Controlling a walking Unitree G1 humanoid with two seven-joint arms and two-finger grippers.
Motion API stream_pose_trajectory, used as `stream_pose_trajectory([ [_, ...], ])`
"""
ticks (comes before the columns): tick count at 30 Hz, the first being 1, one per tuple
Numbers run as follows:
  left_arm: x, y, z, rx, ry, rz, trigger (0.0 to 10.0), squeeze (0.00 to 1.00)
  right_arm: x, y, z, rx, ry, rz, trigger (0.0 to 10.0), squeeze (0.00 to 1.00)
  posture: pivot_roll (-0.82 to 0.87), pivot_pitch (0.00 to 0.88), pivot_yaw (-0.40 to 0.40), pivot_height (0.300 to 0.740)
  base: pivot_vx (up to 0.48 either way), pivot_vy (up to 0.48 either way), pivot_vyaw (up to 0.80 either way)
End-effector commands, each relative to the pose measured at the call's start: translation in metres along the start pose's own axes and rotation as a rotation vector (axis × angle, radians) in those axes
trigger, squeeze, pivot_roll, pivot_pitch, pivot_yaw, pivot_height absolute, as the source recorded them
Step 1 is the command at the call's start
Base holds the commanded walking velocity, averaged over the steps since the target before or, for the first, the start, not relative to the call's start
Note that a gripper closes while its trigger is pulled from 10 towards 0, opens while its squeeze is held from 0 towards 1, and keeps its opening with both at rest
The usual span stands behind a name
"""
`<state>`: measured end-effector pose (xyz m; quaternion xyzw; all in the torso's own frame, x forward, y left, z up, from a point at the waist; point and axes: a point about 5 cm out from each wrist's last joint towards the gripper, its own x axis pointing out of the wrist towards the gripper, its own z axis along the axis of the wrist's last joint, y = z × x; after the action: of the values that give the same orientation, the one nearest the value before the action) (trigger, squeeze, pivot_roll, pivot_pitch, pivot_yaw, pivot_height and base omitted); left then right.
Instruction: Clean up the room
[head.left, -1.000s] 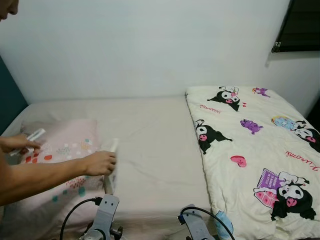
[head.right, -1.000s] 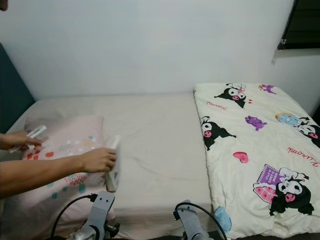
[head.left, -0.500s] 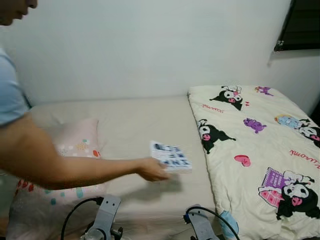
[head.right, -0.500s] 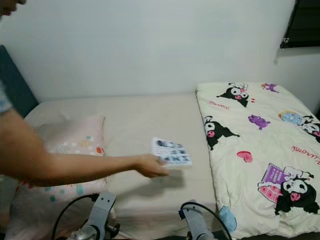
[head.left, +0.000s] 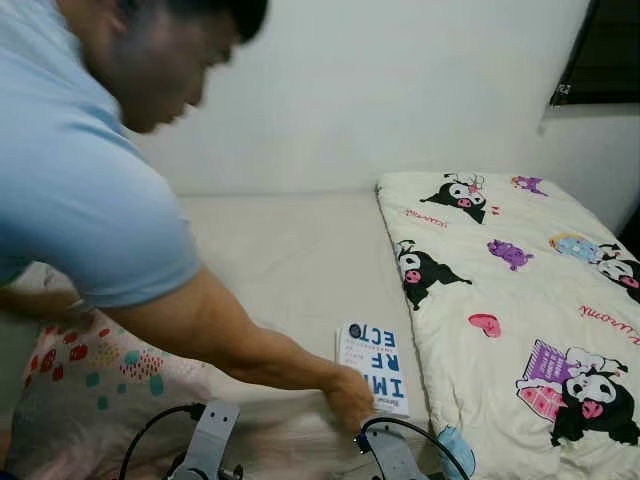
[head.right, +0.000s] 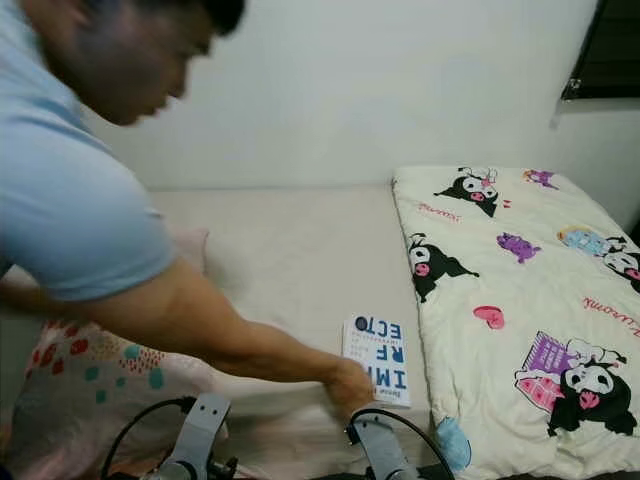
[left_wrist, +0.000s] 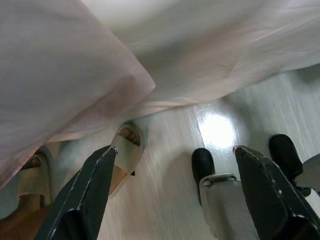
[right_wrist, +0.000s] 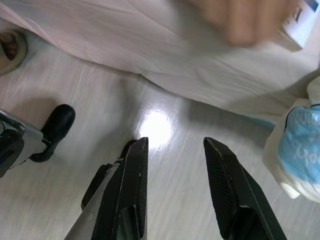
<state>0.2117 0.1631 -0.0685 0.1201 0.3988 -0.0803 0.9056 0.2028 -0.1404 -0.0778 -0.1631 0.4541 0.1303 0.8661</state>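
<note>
A white book with blue letters lies near the front edge of the bed, just left of the cartoon-print quilt. A person in a light blue shirt leans in from the left, one hand on the book's near corner. A pink spotted pillow lies at the front left, under that arm. My left gripper hangs open over the floor by the bed's edge. My right gripper is open too, low over the floor below the book and the blurred hand.
The person's sandalled foot stands on the pale wood floor close to my black foot. A light blue printed patch is part of the quilt's front corner. A white wall runs behind the bed, with a dark window at the upper right.
The person has leaned much further across the bed and brought the book from the middle of the mattress down to its front edge. My grippers stay low.
</note>
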Motion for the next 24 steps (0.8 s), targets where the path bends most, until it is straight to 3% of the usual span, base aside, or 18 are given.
stream_pose_trajectory([
  [1, -0.001, 0.003, -0.005, 0.034, 0.009, 0.006, 10.0, 0.0, 0.0, 0.003, -0.002, -0.015, -0.003, 0.015, 10.0, 0.0, 0.07, 0.0, -0.028, 0.74, 0.0, 0.0, 0.0],
  [9, 0.004, -0.002, 0.016, 0.051, -0.028, -0.004, 10.0, 0.0, -0.001, -0.026, 0.017, 0.028, -0.08, -0.072, 10.0, 0.0, 0.03, 0.0, -0.029, 0.74, 0.0, 0.0, 0.0],
  [16, 0.003, -0.003, 0.012, 0.058, -0.025, 0.001, 10.0, 0.0, -0.001, -0.027, 0.022, 0.046, -0.107, -0.074, 10.0, 0.0, 0.04, 0.0, -0.014, 0.74, 0.0, 0.0, 0.0],
  [21, 0.001, -0.002, 0.003, 0.068, -0.01, -0.004, 10.0, 0.0, 0.0, -0.021, 0.018, 0.01, -0.096, -0.058, 10.0, 0.0, 0.03, 0.0, -0.019, 0.74, 0.0, 0.0, 0.0],
  [24, 0.0, 0.002, -0.001, 0.079, 0.003, -0.002, 10.0, 0.0, 0.0, -0.023, 0.02, 0.041, -0.099, -0.076, 10.0, 0.0, 0.03, 0.0, -0.016, 0.74, 0.0, 0.0, 0.0],
])
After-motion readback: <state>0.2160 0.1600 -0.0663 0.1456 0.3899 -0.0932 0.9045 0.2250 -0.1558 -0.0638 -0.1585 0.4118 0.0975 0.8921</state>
